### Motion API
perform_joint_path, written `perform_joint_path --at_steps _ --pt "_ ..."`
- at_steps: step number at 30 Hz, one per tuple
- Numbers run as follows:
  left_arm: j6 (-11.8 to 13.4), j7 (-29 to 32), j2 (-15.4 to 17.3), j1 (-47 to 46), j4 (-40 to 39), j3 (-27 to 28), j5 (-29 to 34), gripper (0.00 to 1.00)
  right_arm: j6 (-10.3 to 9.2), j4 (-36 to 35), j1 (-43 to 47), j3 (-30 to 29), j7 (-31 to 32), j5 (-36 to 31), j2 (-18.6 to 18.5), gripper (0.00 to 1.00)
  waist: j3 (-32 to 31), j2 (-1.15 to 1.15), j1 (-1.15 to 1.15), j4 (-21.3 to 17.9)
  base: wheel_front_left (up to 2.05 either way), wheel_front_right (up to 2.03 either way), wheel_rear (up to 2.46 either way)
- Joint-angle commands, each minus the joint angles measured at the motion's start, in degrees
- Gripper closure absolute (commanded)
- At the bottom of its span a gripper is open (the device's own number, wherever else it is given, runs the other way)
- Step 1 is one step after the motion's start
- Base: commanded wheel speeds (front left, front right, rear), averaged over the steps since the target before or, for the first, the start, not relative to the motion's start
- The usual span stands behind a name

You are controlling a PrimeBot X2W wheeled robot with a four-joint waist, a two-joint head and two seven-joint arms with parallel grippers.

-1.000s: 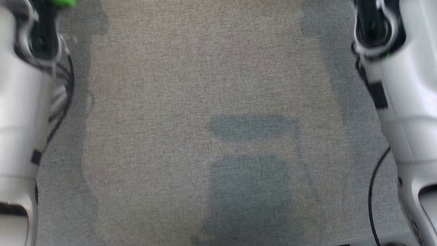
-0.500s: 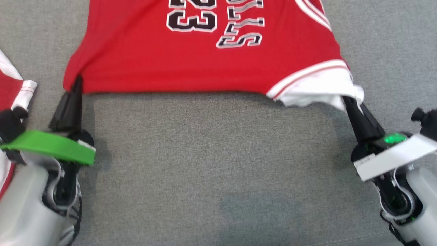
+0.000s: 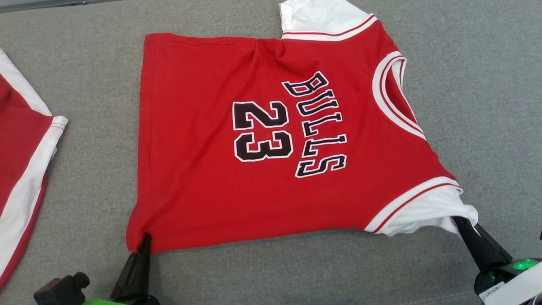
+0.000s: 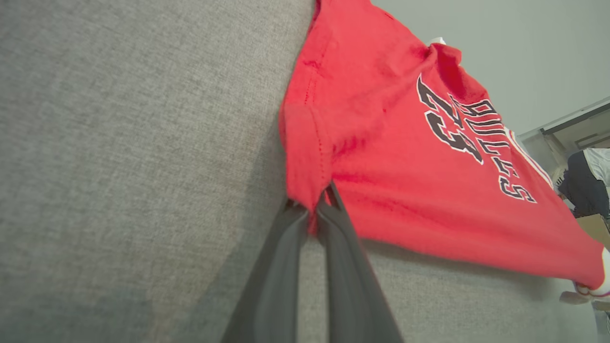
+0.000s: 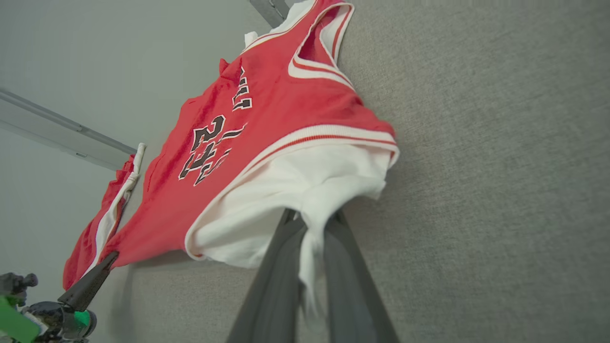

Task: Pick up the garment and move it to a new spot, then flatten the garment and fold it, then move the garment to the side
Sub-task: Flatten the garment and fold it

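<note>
The garment (image 3: 203,169) is a red jersey with white sleeves, black "BULLS" lettering and the number 23. It lies spread on the grey surface, neck opening toward the right. My left gripper (image 3: 145,241) is shut on its near left hem corner; the left wrist view shows the red fabric (image 4: 429,166) pinched between my left gripper's (image 4: 318,206) dark fingers. My right gripper (image 3: 458,223) is shut on the white sleeve at the near right; in the right wrist view white cloth (image 5: 305,190) is bunched in my right gripper (image 5: 312,216).
A second red and white garment (image 3: 21,169) lies at the left edge of the grey cloth-covered surface (image 3: 296,271). The surface's far edge (image 3: 42,5) runs along the top left. Bare grey cloth stretches right of the jersey.
The head camera has tilted up, so the whole jersey now shows. Both grippers stay shut on the same near corners.
</note>
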Motion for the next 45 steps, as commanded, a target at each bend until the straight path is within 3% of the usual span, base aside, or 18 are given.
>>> perform_joint_path --at_steps 1,8,12,16,22,30,45 --pt "1.0 1.1 1.3 0.7 -1.8 0.0 0.5 1.0 -0.11 -1.9 0.5 -1.2 0.5 0.7 -0.7 1.0 0.1 0.0 0.01 0.3 0.0 0.0 0.0" --pt "4.6 10.5 5.6 -5.2 -10.7 -1.6 1.9 1.0 -0.1 -6.5 -6.6 -2.6 5.8 1.5 -0.3 1.0 0.6 0.0 0.01 0.2 0.0 0.0 0.0" --pt "5.3 17.0 7.2 -11.7 -12.9 -2.0 0.5 1.0 -0.1 -3.7 -14.4 -2.0 10.6 0.7 0.5 1.0 1.1 0.0 0.01 0.3 0.0 0.0 0.0" --pt "6.2 23.2 8.1 -18.7 -10.2 -3.2 0.6 1.0 -0.07 1.9 -22.0 -0.1 15.3 -0.5 2.6 1.0 1.6 0.0 0.01 0.7 0.0 0.0 0.0" --pt "6.5 28.0 6.7 -27.7 -2.6 -5.4 1.6 1.0 -0.06 9.7 -30.5 2.0 18.5 -2.5 6.5 1.0 2.3 0.0 0.01 1.4 0.0 0.0 0.0" --pt "5.6 32.6 3.3 -36.5 7.2 -7.0 -0.4 1.0 -0.06 16.6 -37.2 2.1 21.4 -3.6 7.1 1.0 1.5 0.0 0.01 2.6 0.0 0.0 0.0" --pt "3.0 32.1 -1.5 -42.8 23.6 -10.0 1.0 1.0 -0.06 24.8 -40.3 6.0 20.6 -10.4 8.0 1.0 -1.2 0.0 0.01 3.4 0.0 0.0 0.0"
